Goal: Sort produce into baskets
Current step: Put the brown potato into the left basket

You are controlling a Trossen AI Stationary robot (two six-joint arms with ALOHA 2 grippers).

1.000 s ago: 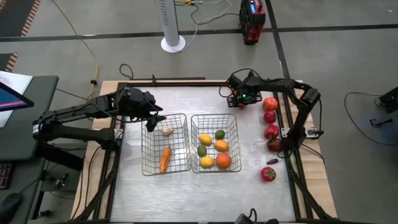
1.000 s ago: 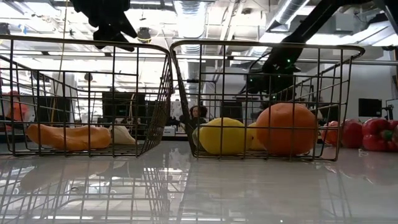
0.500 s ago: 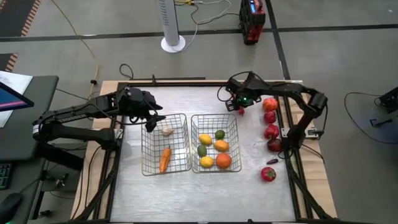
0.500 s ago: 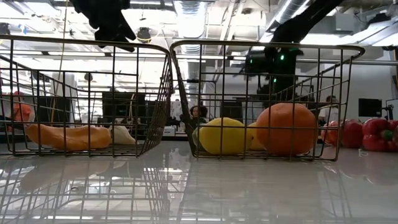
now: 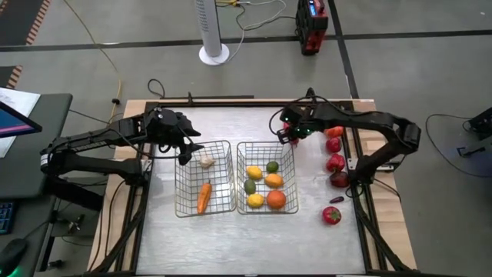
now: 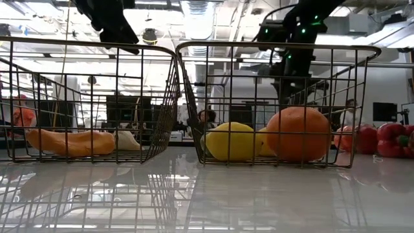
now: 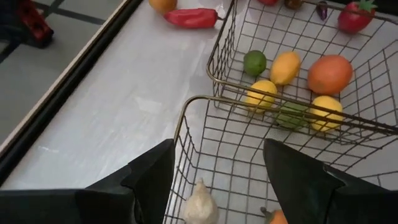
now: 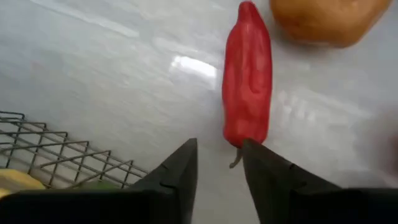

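Right gripper: the right gripper (image 5: 290, 135) has risen from low over the table near the red pepper and now hangs by the far corner of the right basket (image 5: 292, 163), roughly 1 o'clock from table centre. A second ago it sat lower, next to the red pepper.
Its fingers: a narrow gap between them, nothing held. In its wrist view the red pepper (image 8: 248, 87) lies flat on the table just ahead of the tips, stem end nearest.
What that means: I'd judge it is rising away from that pepper, which stays on the table; no grasp made yet.
Left gripper: the left gripper (image 5: 187, 151) has not moved, poised over the far 10 o'clock corner of the left basket (image 5: 178, 187). Fingers partly open, empty.
Left basket: a carrot (image 5: 204, 196) and the whitish bulb (image 5: 206, 161).
Right basket: yellow, green and orange pieces, the orange fruit (image 5: 276, 198) at its near corner.
Still unsorted: red pieces (image 5: 335, 162) strung along the 3 o'clock edge, one near 4 o'clock.
Hard to make out: from above the pepper is mostly masked by the right gripper; the low view hides it entirely. A small dark piece near 4 o'clock I cannot identify. An orange-tan piece beside the pepper is cut off in the wrist view.
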